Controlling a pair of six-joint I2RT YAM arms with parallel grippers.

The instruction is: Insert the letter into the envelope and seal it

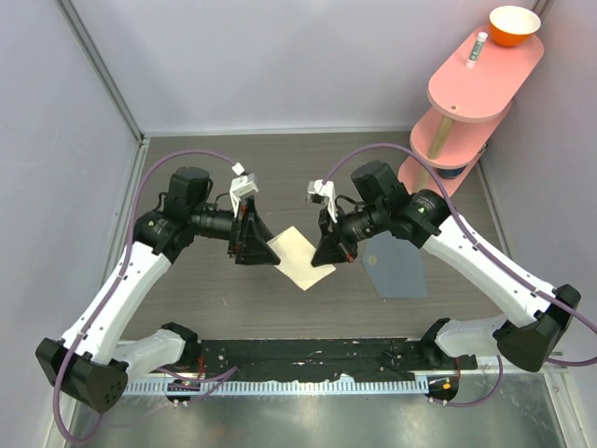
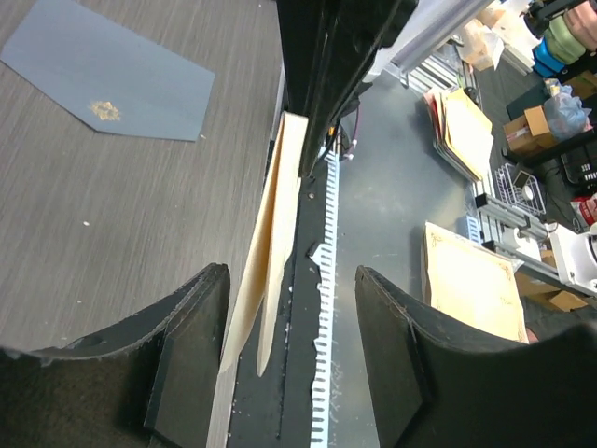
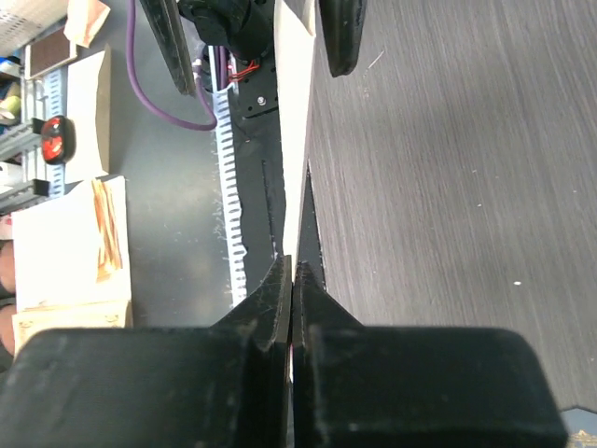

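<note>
The letter, a cream folded sheet, hangs above the table between both arms. My right gripper is shut on its right edge; in the right wrist view the pads pinch the letter edge-on. My left gripper is open around the opposite edge. The letter shows two spread leaves close to the left finger, and a wide gap separates it from the other finger. The slate blue-grey envelope lies flat on the table under the right arm, seen also as the envelope with a gold mark.
A pink three-tier shelf stands at the back right with an orange bowl and a small tube. A black strip runs along the table's near edge. Stacks of tan sheets lie beyond it.
</note>
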